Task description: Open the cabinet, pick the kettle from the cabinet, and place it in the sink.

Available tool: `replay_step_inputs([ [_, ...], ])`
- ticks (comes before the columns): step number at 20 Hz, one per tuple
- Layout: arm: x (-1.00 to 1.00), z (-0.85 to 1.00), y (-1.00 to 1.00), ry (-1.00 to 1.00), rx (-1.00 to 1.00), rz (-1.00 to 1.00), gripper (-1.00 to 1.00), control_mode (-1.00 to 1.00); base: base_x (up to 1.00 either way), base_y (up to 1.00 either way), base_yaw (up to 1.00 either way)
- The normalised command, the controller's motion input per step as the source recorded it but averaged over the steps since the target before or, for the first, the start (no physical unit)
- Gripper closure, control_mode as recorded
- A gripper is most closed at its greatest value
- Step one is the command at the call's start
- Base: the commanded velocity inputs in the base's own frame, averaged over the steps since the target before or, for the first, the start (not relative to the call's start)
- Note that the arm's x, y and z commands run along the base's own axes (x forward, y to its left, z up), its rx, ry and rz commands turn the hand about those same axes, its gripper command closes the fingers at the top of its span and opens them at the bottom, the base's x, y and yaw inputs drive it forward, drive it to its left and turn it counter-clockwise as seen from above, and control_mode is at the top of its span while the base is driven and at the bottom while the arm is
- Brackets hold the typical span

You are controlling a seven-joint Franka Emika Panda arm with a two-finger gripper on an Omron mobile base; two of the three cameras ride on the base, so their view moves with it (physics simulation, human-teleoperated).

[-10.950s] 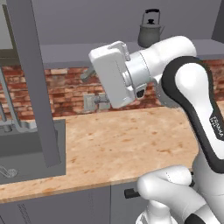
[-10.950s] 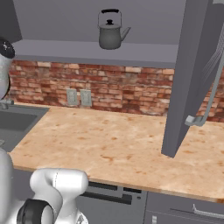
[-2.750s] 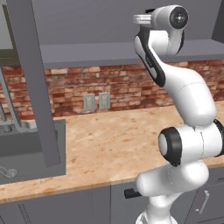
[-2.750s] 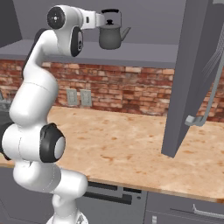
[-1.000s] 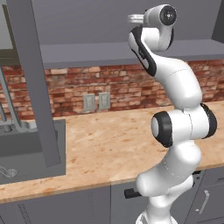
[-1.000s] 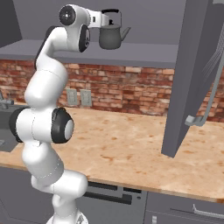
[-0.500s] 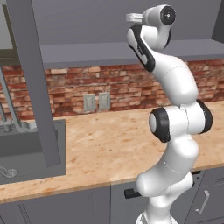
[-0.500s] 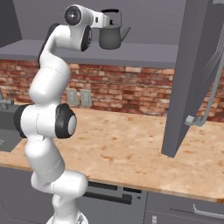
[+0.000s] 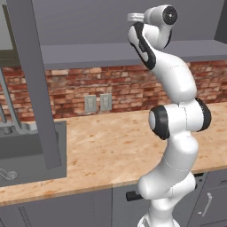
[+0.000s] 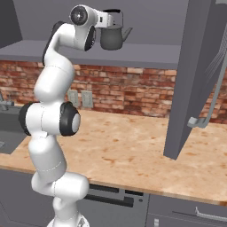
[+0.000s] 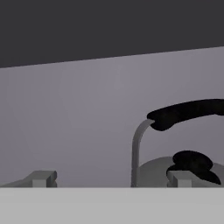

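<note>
Hand view first: your gripper [image 11: 109, 178] has its jaws spread wide with nothing between them, and the kettle [image 11: 183, 168] sits just beyond, off toward the right fingertip [image 11: 179, 178] rather than centred. Its black arched handle [image 11: 188, 113] runs across your view. Further out, from the right base view, the kettle [image 10: 113, 39] stands upright inside the open cabinet [image 10: 146, 55].

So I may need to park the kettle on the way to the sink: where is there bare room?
The wooden counter lies bare from the brick wall to its front edge, between the sink and the open cabinet door. The cabinet shelf is bare beside the kettle. It is tight where the open gripper reaches the kettle.
</note>
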Motion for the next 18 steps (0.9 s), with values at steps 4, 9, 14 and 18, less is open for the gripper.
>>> replay_step_inputs([
  [4, 0.14, 0.06, 0.0, 0.0, 0.0, 0.0, -1.0, -1.0, 0.0, 0.0, 0.0],
  [9, 0.15, 0.02, 0.0, 0.0, 0.0, 0.0, -1.0, -1.0, 0.0, 0.0, 0.0],
  [14, 0.14, 0.0, 0.0, 0.0, 0.0, 0.0, -1.0, -1.0, 0.0, 0.0, 0.0],
  [18, 0.16, 0.0, 0.0, 0.0, 0.0, 0.0, -1.0, -1.0, 0.0, 0.0, 0.0],
])
